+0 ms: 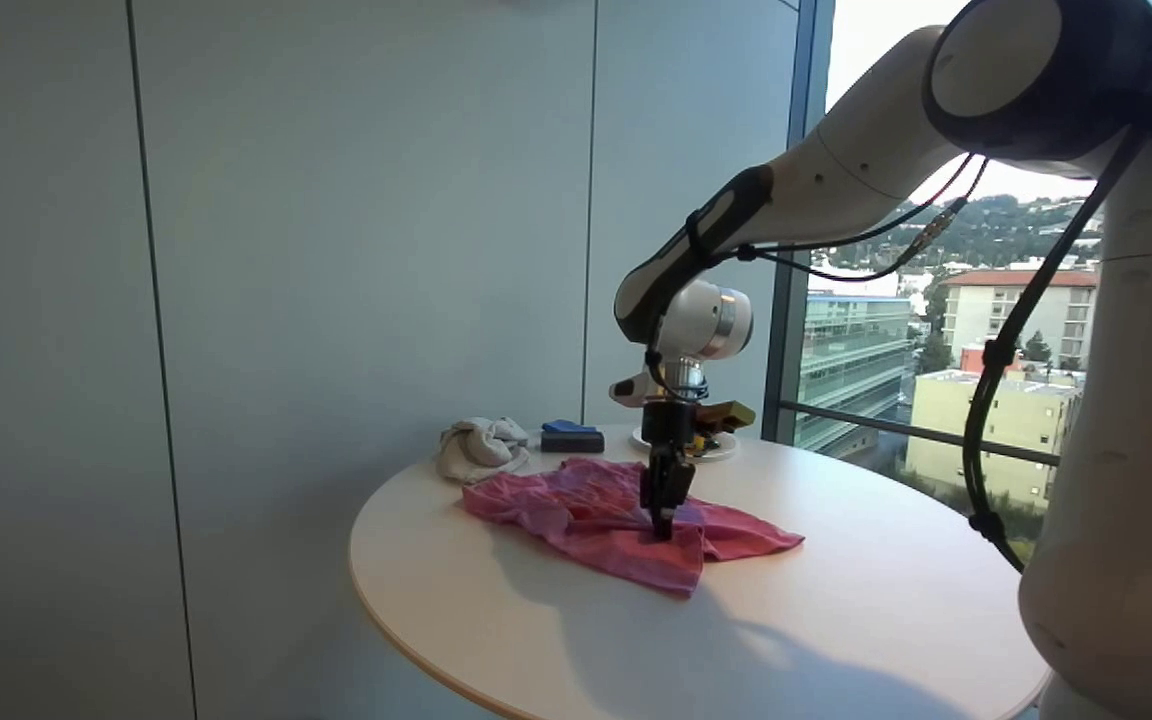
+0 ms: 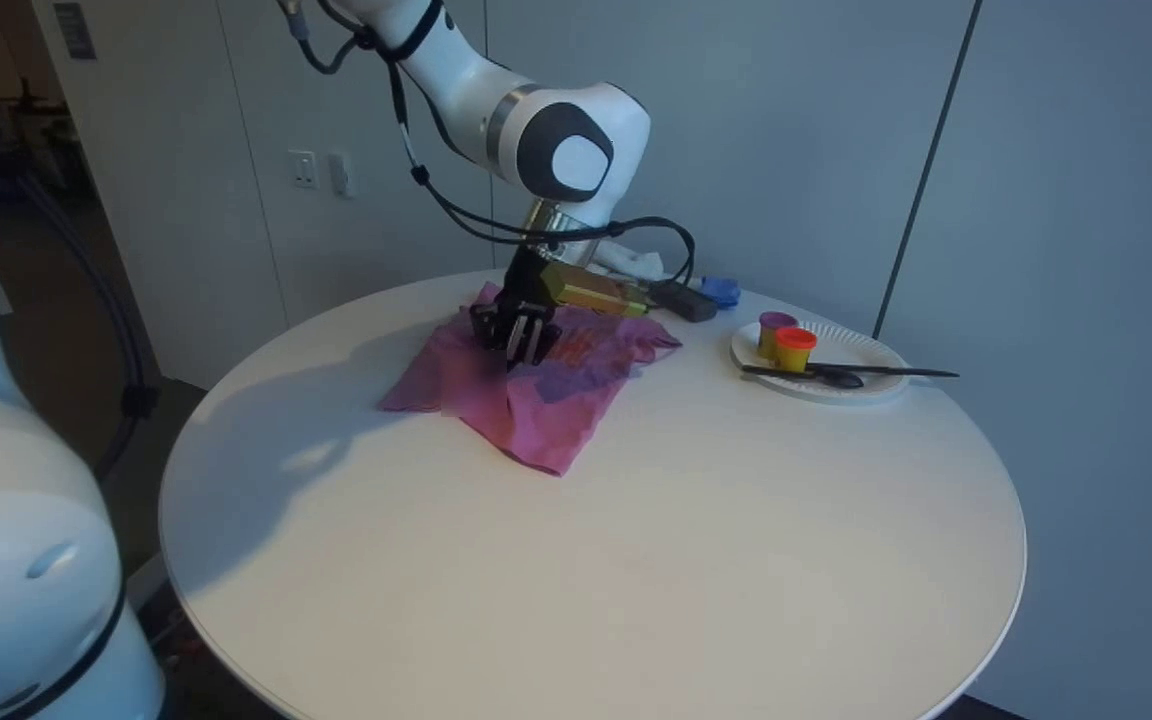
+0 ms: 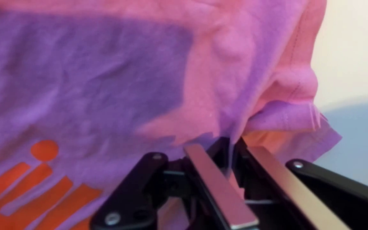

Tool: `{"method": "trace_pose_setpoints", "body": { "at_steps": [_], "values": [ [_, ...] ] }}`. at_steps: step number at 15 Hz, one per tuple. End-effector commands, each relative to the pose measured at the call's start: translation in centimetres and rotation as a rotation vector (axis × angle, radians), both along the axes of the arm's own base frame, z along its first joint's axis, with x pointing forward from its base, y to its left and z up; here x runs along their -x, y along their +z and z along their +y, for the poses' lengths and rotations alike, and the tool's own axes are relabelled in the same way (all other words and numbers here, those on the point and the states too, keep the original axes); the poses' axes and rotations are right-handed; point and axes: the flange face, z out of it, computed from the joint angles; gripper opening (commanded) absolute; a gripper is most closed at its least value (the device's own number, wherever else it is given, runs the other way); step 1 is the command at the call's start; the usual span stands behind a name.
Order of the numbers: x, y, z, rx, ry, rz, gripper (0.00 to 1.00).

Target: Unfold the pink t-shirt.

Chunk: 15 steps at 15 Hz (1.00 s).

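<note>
The pink t-shirt (image 1: pixel 626 560) lies wrinkled on the round table, partly folded over itself. In an exterior view one corner of the t-shirt (image 2: pixel 546 430) points toward the table's middle. Seen from the wrist, my gripper (image 3: pixel 232 142) is shut on a pinched fold of the t-shirt (image 3: pixel 107 80), which runs up between the two fingertips. An orange print shows on the fabric at lower left, and a hemmed, doubled edge at right. In both exterior views the gripper (image 1: pixel 662 535) (image 2: pixel 526 355) points down onto the cloth, its tips at cloth level.
A white plate (image 2: pixel 841 345) bears yellow tubs with purple and red lids (image 2: pixel 794 348) and dark utensils. Behind the t-shirt are a crumpled beige object (image 1: pixel 481 450) and a dark box (image 1: pixel 572 441) with something blue on it. A wall rises behind the table (image 2: pixel 636 600).
</note>
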Motion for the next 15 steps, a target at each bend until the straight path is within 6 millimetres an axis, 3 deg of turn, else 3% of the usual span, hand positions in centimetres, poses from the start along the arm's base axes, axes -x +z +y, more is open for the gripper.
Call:
{"method": "trace_pose_setpoints", "body": {
  "at_steps": [1, 3, 4, 7, 12, 14, 15],
  "values": [
    [2.6, 0.1, 0.4, -0.078, 0.024, 0.040, 0.07],
    [3.5, -0.4, 0.4, -0.088, 0.031, 0.066, 0.07],
    [3.7, -0.4, 0.3, -0.076, 0.029, 0.071, 0.32],
    [3.5, 0.7, -0.1, -0.013, 0.026, 0.033, 0.46],
    [3.6, 3.0, -0.7, -0.030, 0.040, -0.032, 0.84],
    [3.1, 4.8, -1.0, 0.072, 0.007, -0.122, 0.99],
    [2.9, 6.0, -1.3, 0.100, -0.008, -0.163, 1.00]
  ]
}}
